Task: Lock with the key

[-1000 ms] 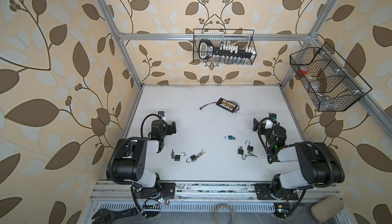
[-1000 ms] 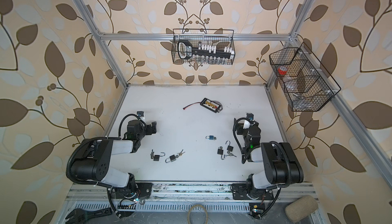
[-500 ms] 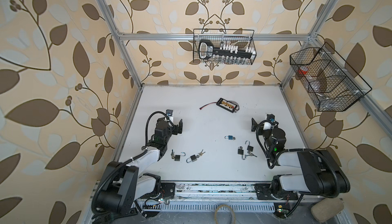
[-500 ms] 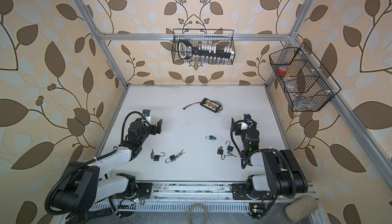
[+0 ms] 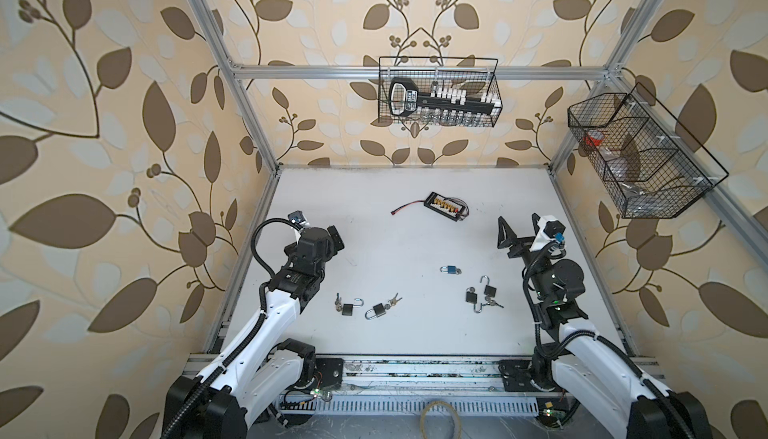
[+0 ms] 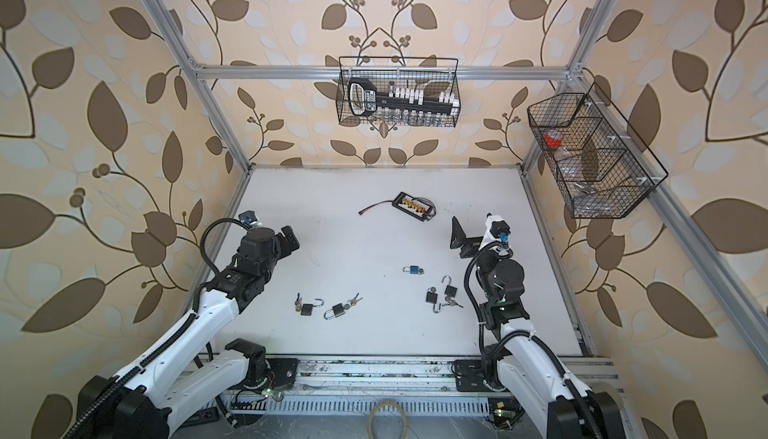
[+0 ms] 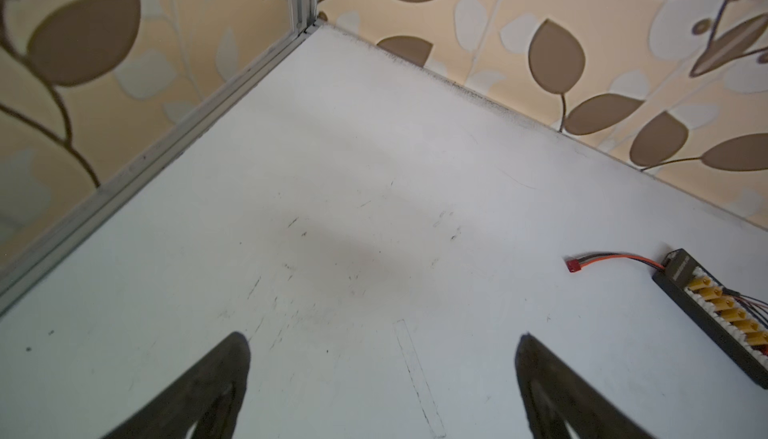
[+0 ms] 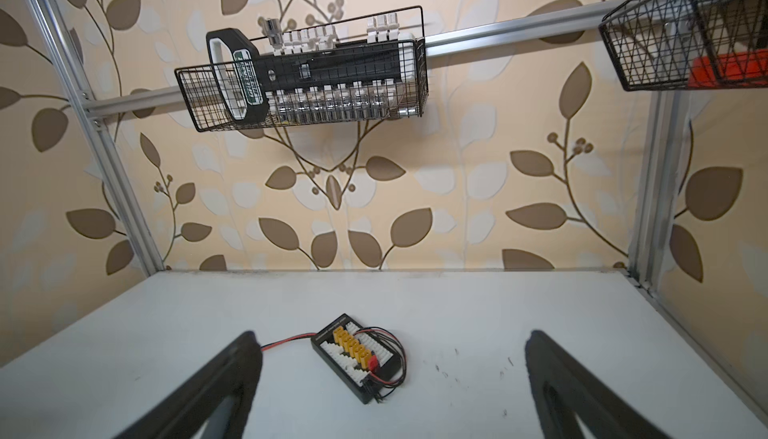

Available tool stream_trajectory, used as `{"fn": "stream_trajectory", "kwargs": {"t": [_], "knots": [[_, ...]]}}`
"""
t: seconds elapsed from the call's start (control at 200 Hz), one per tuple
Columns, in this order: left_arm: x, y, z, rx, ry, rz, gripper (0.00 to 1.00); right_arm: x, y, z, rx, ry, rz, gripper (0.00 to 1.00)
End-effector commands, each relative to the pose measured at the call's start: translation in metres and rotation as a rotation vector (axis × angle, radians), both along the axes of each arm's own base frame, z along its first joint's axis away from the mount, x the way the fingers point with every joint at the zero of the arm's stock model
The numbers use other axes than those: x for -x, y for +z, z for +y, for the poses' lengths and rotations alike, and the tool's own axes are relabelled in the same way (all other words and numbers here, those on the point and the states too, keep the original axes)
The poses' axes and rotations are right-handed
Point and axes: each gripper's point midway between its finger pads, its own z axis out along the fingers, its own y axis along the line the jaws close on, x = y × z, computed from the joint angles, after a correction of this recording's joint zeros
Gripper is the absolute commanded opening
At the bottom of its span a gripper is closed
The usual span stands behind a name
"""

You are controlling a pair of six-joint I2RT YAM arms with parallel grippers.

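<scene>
Several small padlocks lie near the front of the white table (image 5: pixel 374 216) in both top views. A black padlock (image 5: pixel 348 309) with an open shackle has keys (image 5: pixel 337 302) beside it. A second black padlock (image 5: pixel 378 310) has keys (image 5: pixel 393 301) in it. A blue padlock (image 5: pixel 450 269) lies mid-table, and two more black padlocks (image 5: pixel 490 290) with keys (image 5: pixel 493 303) lie to its right. My left gripper (image 5: pixel 333 236) hovers open behind the left pair. My right gripper (image 5: pixel 519 233) stands open behind the right pair. Neither wrist view shows a padlock, and both grippers (image 7: pixel 382 339) (image 8: pixel 392 335) are empty.
A black connector board (image 5: pixel 444 207) with yellow plugs and a red wire lies towards the back, ahead of my right gripper in the right wrist view. A wire basket (image 5: pixel 494 96) with a socket set hangs on the back wall. Another basket (image 5: pixel 706 166) hangs on the right wall.
Both arms have unfolded from their low poses. My left gripper has risen, and my right gripper has risen and tilted up. The padlocks have not moved.
</scene>
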Motion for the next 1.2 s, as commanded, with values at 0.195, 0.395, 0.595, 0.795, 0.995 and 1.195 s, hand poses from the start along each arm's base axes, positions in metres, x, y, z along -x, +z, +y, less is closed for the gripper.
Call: {"fn": "stream_trajectory", "kwargs": {"t": [0.195, 0.395, 0.595, 0.795, 0.995, 1.195], "knots": [[0.020, -0.018, -0.055, 0.274, -0.187, 0.162, 0.99, -0.009, -0.031, -0.017, -0.317, -0.103, 0.354, 0.99], [0.049, -0.031, -0.092, 0.267, -0.345, 0.272, 0.99, -0.017, -0.041, 0.055, -0.284, 0.306, 0.434, 1.00], [0.072, -0.043, -0.100, 0.270, -0.404, 0.359, 0.99, -0.007, -0.068, 0.119, -0.116, 0.501, 0.579, 0.97], [0.087, -0.047, -0.106, 0.281, -0.435, 0.390, 0.99, 0.033, -0.099, 0.184, 0.159, 0.670, 0.658, 0.93], [0.089, -0.044, -0.098, 0.307, -0.373, 0.354, 0.99, 0.058, -0.106, 0.236, 0.364, 0.806, 0.580, 0.96], [0.088, -0.033, -0.100, 0.364, -0.377, 0.323, 0.99, 0.043, -0.069, 0.258, 0.378, 0.797, 0.423, 0.99]]}}
